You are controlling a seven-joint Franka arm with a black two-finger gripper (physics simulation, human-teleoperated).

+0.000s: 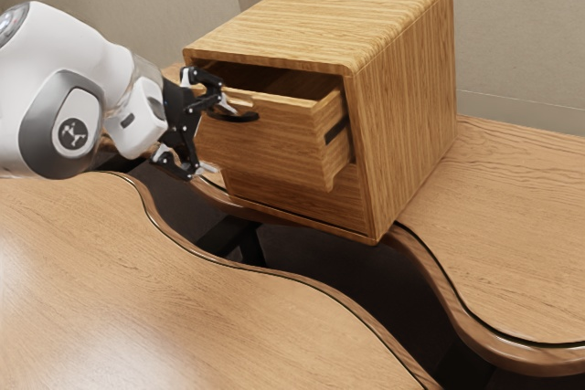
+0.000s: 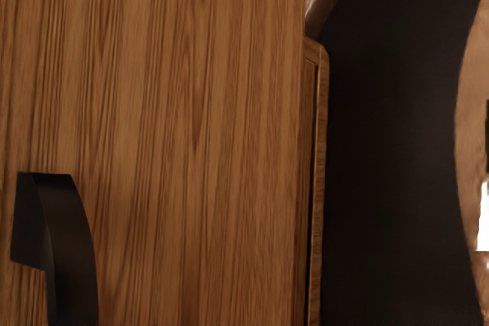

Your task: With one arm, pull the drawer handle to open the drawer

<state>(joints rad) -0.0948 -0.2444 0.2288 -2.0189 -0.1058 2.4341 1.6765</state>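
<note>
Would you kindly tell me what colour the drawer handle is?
Black; the handle shows best in the wrist view.

Drawer [image 1: 274,139] juts from cabinet [image 1: 402,98] — on table [image 1: 512,226].

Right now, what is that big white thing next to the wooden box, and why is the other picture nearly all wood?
The white thing is a robot arm, a machine that bends a bit like your arm. At its end is a black gripper, which is its hand, with two fingers spread wide apart. The wooden box is a small cabinet standing on a curvy wooden table. Its drawer is pulled partly out, and the gripper is right at the drawer's black handle. One picture comes from a camera off to the side. The other comes from a camera on the robot's hand, so close that you see the drawer's wooden front and the curved handle. Nothing is squeezed between the fingers.
</note>
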